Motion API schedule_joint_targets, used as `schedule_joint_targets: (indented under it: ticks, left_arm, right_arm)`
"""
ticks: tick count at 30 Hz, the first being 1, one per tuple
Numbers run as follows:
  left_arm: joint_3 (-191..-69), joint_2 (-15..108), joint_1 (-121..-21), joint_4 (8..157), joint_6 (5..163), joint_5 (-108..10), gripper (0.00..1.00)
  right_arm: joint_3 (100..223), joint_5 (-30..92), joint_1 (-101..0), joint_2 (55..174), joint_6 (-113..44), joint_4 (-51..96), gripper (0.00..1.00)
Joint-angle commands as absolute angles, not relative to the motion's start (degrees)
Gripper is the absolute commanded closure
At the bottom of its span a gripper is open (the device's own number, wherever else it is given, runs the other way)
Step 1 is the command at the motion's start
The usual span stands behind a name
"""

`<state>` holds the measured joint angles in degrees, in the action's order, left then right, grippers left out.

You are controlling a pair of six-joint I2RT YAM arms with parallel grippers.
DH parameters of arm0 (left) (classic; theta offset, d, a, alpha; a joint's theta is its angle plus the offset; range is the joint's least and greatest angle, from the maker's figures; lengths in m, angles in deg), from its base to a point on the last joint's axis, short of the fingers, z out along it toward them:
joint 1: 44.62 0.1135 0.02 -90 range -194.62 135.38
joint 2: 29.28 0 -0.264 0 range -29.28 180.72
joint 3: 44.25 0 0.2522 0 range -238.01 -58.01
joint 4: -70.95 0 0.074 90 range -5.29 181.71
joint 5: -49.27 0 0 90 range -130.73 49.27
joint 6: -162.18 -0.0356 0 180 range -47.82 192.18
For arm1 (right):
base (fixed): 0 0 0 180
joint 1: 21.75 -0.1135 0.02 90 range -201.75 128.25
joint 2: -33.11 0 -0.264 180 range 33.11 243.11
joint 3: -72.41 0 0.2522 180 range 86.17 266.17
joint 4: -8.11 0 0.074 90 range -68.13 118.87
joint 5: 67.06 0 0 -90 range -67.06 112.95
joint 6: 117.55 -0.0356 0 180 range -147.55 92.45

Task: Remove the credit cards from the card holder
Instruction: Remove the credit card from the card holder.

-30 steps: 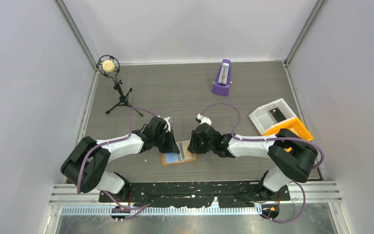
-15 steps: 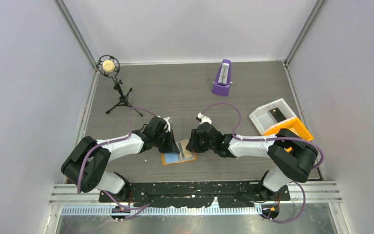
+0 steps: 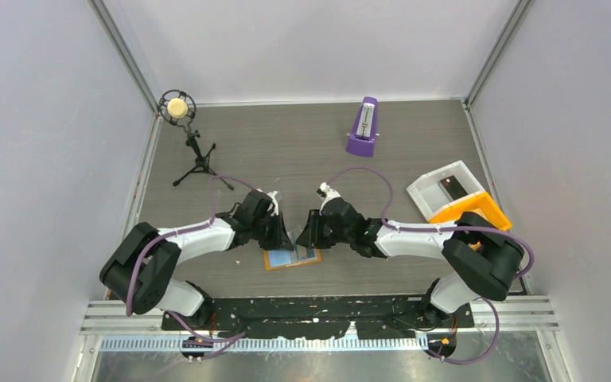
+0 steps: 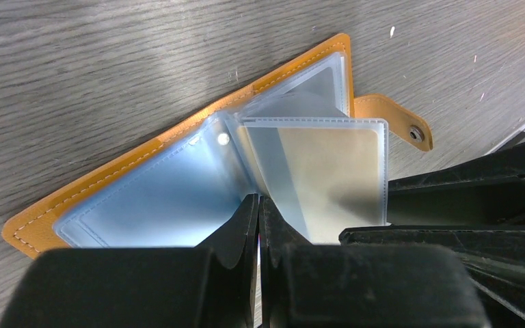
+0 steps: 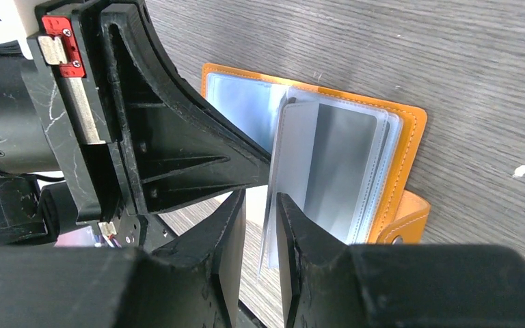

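The orange card holder (image 3: 293, 259) lies open on the table, its snap tab (image 4: 400, 123) pointing away. Clear sleeves fan up from its spine. A light blue card (image 4: 143, 205) lies in the flat left pocket, and a beige card with a grey stripe (image 4: 328, 171) sits in the raised sleeve. My left gripper (image 4: 259, 200) is shut, its tips pressed at the sleeves' fold. My right gripper (image 5: 260, 205) stands slightly open, with the raised sleeve's edge (image 5: 271, 212) between its fingers and close to the right one. In the top view both grippers, left (image 3: 285, 235) and right (image 3: 307, 231), meet over the holder.
A purple metronome (image 3: 362, 127) stands at the back. A microphone on a tripod (image 3: 180, 109) is at the back left. At the right, a white bin (image 3: 430, 195) holds a black card (image 3: 451, 187), with an orange bin (image 3: 485, 208) beside it.
My right gripper has risen a little and moved slightly left over the holder toward the left gripper. The left arm has stayed put.
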<state>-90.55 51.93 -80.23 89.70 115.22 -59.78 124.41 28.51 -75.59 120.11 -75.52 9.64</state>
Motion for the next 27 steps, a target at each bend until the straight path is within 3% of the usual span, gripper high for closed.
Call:
schedule_joint_targets:
  ticks: [1, 16, 27]
  left_arm:
    - [-90.9, 49.8, -80.2, 90.4, 114.2, -59.2, 0.97]
    - [-91.1, 47.0, -80.2, 92.1, 113.9, -58.5, 0.96]
    - [-93.0, 39.4, -79.4, 100.6, 113.0, -49.1, 0.96]
  right_arm:
    - [124.6, 29.2, -75.9, 119.0, -75.9, 7.7, 0.70]
    - [128.2, 26.4, -76.3, 116.4, -74.0, 13.4, 0.68]
    - [130.3, 26.3, -77.7, 117.3, -73.6, 14.4, 0.69]
